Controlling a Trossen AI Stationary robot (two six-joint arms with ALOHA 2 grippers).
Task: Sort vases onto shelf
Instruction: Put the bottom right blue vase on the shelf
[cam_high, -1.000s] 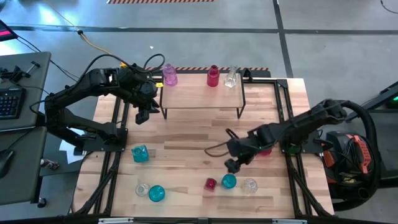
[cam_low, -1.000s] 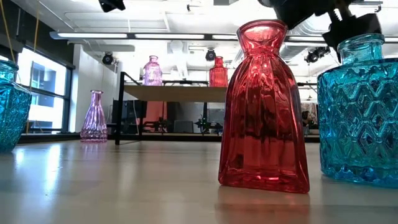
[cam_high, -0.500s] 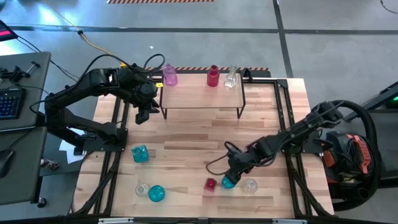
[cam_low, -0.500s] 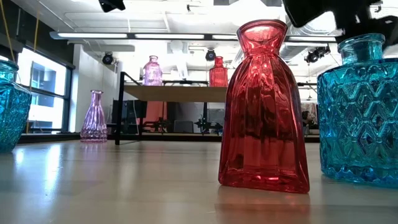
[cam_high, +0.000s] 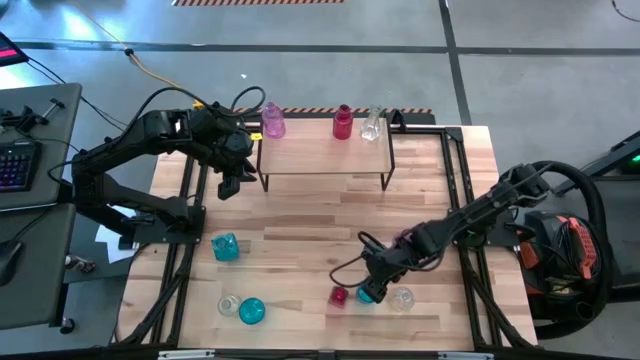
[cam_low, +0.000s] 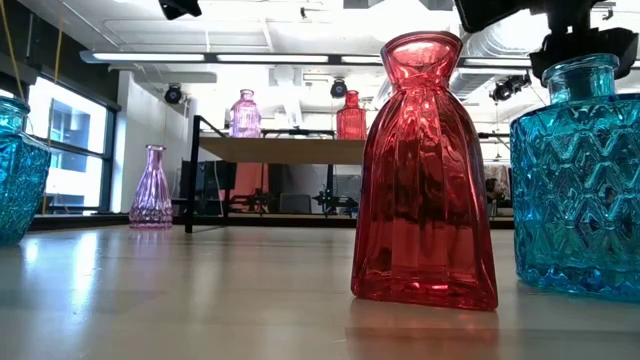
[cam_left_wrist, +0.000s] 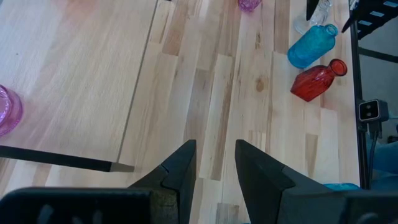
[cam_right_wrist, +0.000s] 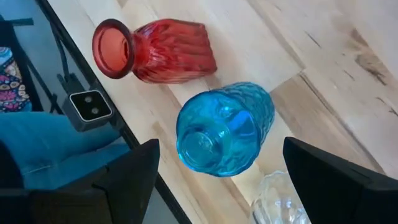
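Right wrist view: teal vase between open right tool fingers.

High view: we look straight down on the whole table, the shelf toward 12 o'clock. Low view: we sit at tabletop level, very near a red vase, facing level across to the shelf and the room behind. Left wrist view: we look down past two dark fingers onto the shelf corner and boards. Right wrist view: we hang close above a teal vase beside the red vase, a pair all four views share.
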